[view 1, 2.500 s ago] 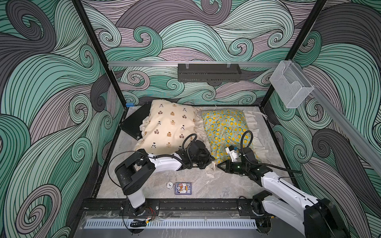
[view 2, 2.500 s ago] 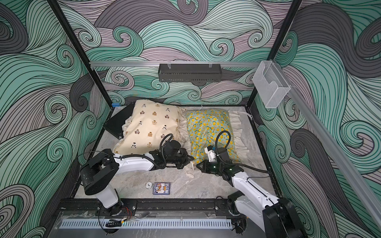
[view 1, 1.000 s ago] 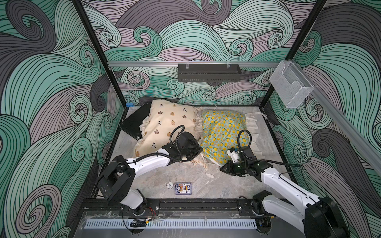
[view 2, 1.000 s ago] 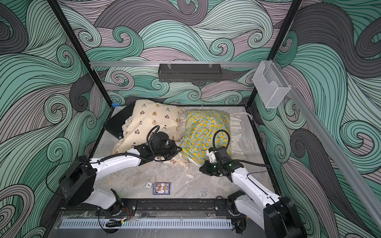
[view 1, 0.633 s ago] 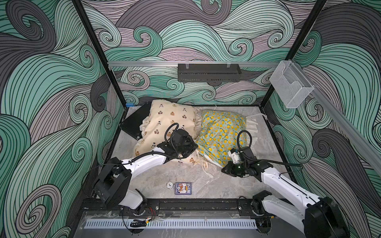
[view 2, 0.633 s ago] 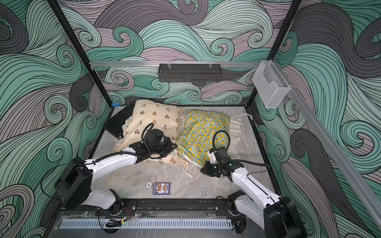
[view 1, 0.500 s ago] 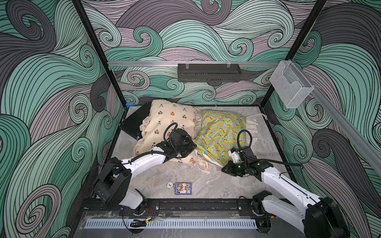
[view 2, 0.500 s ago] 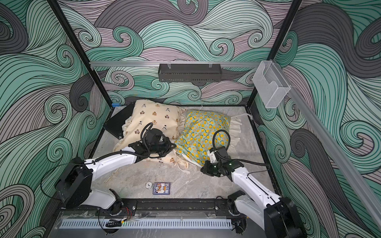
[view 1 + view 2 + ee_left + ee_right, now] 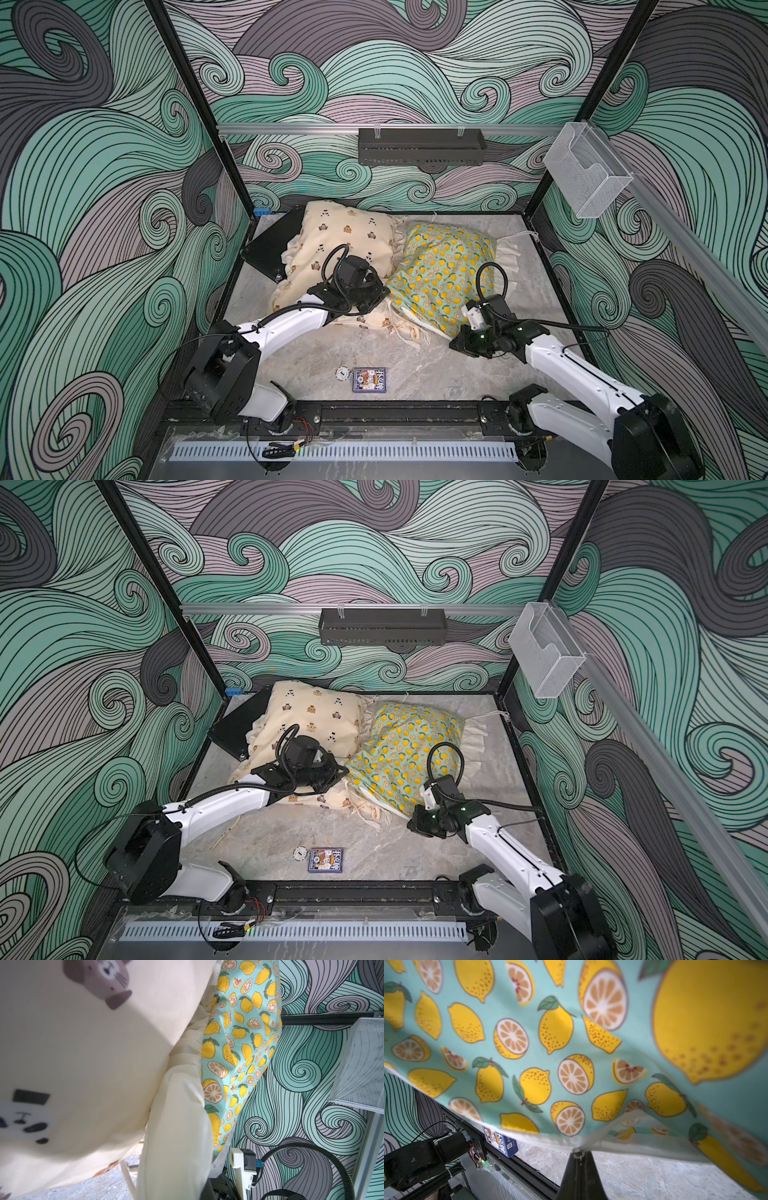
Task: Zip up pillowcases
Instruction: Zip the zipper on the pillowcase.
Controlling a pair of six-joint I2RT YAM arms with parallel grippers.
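Swings left arm farther left than a moment ago, turning lemon pillowcase [image 9: 444, 270] a bit. Lies now on bench [image 9: 415, 374], touching bear pillowcase [image 9: 345, 237] at back left. Rests bear pillowcase partly over flat black case [image 9: 270, 249]. Holds left fingers [image 9: 374, 296] shut between both pillowcases; cannot tell on what. Pinches near edge of lemon pillowcase with right fingers [image 9: 579, 1172], shut tight.

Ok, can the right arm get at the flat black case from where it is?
Probably not: the right hand is shut on the lemon pillowcase, and the bear pillowcase and left arm lie between it and the black case.
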